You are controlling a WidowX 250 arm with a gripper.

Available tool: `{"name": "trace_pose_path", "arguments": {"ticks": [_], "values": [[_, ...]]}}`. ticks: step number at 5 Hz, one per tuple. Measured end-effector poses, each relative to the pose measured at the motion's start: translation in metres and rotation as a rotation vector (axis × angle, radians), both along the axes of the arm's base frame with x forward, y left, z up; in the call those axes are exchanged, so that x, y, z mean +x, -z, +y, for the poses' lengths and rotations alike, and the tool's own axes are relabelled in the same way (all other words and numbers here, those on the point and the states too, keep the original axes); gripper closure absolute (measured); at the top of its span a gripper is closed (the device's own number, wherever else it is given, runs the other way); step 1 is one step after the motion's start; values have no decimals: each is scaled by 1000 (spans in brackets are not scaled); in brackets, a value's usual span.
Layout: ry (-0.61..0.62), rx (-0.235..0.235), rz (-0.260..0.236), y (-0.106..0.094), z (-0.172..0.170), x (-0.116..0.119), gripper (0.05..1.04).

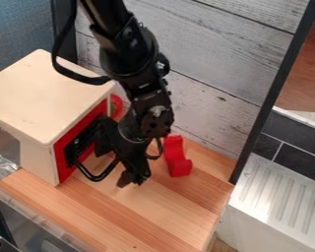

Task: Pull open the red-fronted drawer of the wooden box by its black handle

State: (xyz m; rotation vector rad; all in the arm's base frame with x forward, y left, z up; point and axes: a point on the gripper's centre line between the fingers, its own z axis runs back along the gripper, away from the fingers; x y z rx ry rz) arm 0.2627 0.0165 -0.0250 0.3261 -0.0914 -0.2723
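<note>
Gripper (pixel 132 180) and red block (pixel 179 168) are close neighbours in what we see: the block lies on the striped wooden table (pixel 130 219), just to the right of the gripper in the view, with a narrow strip of bare wood showing between them. The gripper hangs low over the table, pointing down, and we cannot tell whether it is open or closed. The block's lower end is squarish, and its narrower upper part runs back towards the whitish plank wall (pixel 209 106).

On the gripper's other side, to the left in the view, we see a pale wooden box (pixel 45 96) with a red front (pixel 64 157). The black arm (pixel 130 54) comes down from the top edge, passing in front of the wall. To the right, beyond a dark upright strip (pixel 268 101), we see a white ridged surface (pixel 278 197).
</note>
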Motion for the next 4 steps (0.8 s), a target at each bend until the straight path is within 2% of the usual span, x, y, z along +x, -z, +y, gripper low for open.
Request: {"name": "trace_pose_path", "arguments": {"ticks": [1,2,3,4], "values": [[-19,-2,6,6,4,2,114],[-37,-8,-4,6,3,5,392],[-76,-27,5,9,-5,7,693],[-125,-58,14,14,-12,8,886]]}}
